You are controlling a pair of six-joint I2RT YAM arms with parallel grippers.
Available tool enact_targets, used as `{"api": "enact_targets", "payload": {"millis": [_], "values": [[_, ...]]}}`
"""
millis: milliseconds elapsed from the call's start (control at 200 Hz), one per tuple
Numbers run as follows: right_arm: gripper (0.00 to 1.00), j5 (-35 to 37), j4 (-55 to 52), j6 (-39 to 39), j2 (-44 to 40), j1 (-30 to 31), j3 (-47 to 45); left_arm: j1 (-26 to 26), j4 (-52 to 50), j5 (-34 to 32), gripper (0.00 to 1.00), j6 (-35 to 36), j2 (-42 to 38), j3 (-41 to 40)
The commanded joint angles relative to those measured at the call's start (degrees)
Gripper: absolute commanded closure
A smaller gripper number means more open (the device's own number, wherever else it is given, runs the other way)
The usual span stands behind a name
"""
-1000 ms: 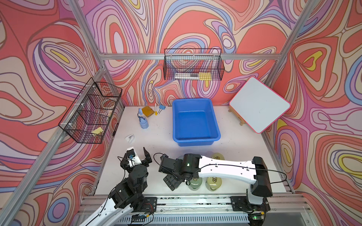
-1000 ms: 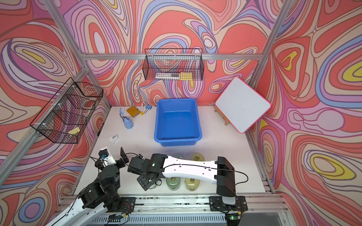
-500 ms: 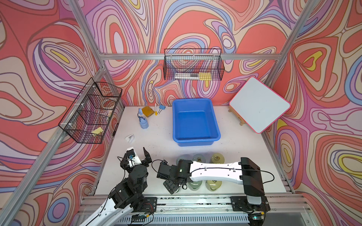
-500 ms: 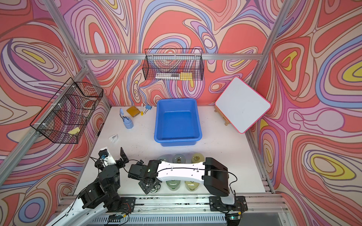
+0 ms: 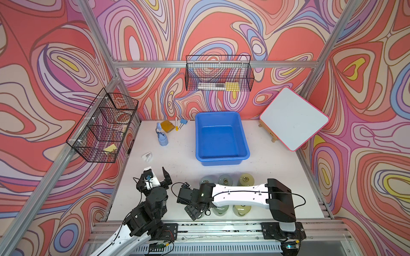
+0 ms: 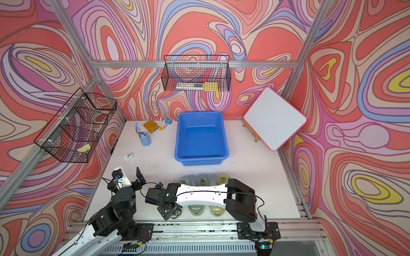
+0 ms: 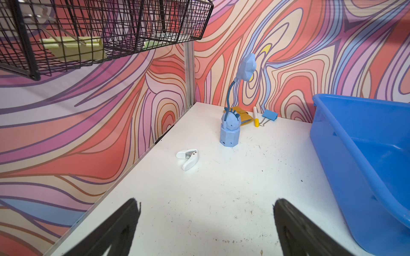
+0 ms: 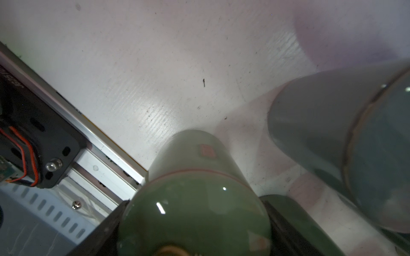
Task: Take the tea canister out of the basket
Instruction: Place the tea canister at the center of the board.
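Basket [image 5: 221,160]: smooth blue plastic tub, rounded corners, mid-table. Glossy green cylindrical canister [image 8: 193,199] stands outside it on the scuffed white table [image 5: 177,168] by the front rail [image 8: 99,141], with a grey canister [image 8: 332,144] just beside. Right claw [image 5: 196,209] is closed on the green one's top. Left claw [image 7: 206,204] is spread wide, holding nothing.

right arm [image 5: 239,196]: lowered straight down by the near edge of the bench [image 5: 177,168], forearm lower | right claw [image 5: 196,211]: lowered the tea canister [image 8: 193,199] by that edge, now just left of the front pair | back-row canisters [image 5: 225,180]: one showed a second ago, all three now uncovered
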Motion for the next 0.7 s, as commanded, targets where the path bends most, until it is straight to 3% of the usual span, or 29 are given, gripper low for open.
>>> {"api": "enact_targets", "payload": {"millis": [0, 100, 140, 476, 696], "values": [[0.20, 1.65, 0.89, 1.03, -0.26, 0.28, 0.07, 0.31, 0.88, -0.59, 0.01, 0.11, -0.12, -0.56], [0.14, 0.98, 1.04, 0.92, -0.63, 0.36, 0.11, 0.31, 0.82, -0.59, 0.01, 0.14, -0.10, -0.57], [0.02, 0.56, 1.47, 0.83, -0.82, 0.36, -0.05, 0.33, 0.87, -0.62, 0.01, 0.14, -0.12, -0.62], [0.02, -0.36, 2.60, 0.50, -6.58, 0.36, -0.07, 0.32, 1.05, 0.18, 0.01, 0.88, -0.12, -0.56], [0.02, 6.12, -0.19, -0.97, -14.62, -0.14, 1.57, 0.31, 1.74, 6.55, 0.01, 3.50, 0.02, -0.46]]}}
